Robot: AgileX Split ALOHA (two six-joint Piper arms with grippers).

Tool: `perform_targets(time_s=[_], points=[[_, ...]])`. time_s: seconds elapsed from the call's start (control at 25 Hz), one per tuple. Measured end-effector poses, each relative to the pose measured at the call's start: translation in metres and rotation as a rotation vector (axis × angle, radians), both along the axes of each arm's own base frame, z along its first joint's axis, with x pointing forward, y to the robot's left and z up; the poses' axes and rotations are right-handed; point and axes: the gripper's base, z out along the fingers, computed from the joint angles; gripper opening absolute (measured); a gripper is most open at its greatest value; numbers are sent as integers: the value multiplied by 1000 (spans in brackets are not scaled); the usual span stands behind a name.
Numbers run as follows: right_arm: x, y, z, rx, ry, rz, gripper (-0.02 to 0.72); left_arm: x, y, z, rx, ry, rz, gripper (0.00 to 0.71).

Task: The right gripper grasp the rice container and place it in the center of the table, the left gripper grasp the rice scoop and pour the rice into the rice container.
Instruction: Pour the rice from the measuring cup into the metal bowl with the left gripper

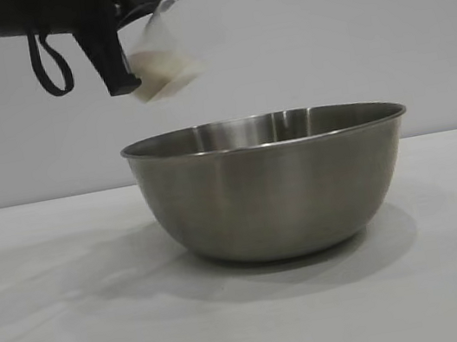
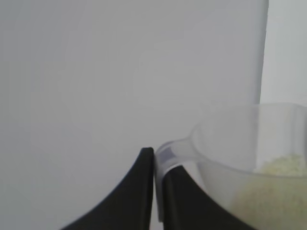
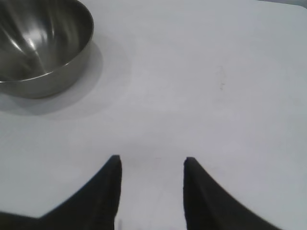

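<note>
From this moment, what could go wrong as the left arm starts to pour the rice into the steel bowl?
1. The rice scoop, pinched by its handle in the left gripper, hangs over the rice container's left rim, not its middle, so rice may fall on the table.
2. It is held high above the bowl; grains could bounce out.
3. The right gripper is open and away, so nothing steadies the bowl.

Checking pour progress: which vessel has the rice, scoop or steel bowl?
The rice scoop, clamped in the left gripper above the rice container, holds rice; no grains visible in the bowl.
</note>
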Motion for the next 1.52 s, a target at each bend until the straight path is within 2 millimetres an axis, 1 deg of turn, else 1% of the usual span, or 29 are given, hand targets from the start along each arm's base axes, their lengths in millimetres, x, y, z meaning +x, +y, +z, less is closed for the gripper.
perform_targets(time_s=[0.2, 0.64, 0.84, 1.32, 1.52], points=[[0, 0, 0, 0, 0, 0, 295, -2, -7, -3, 151, -67, -71, 0], [0, 0, 0, 0, 0, 0, 295, -4, -16, -1, 342, -230, -184, 0], [0, 0, 0, 0, 0, 0, 295, -4, -19, 1, 407, -301, -229, 0], [0, 0, 0, 0, 0, 0, 295, -8, -23, -2, 542, -404, -304, 0], [0, 0, 0, 0, 0, 0, 295, -13, -23, 6, 577, -456, -337, 0]])
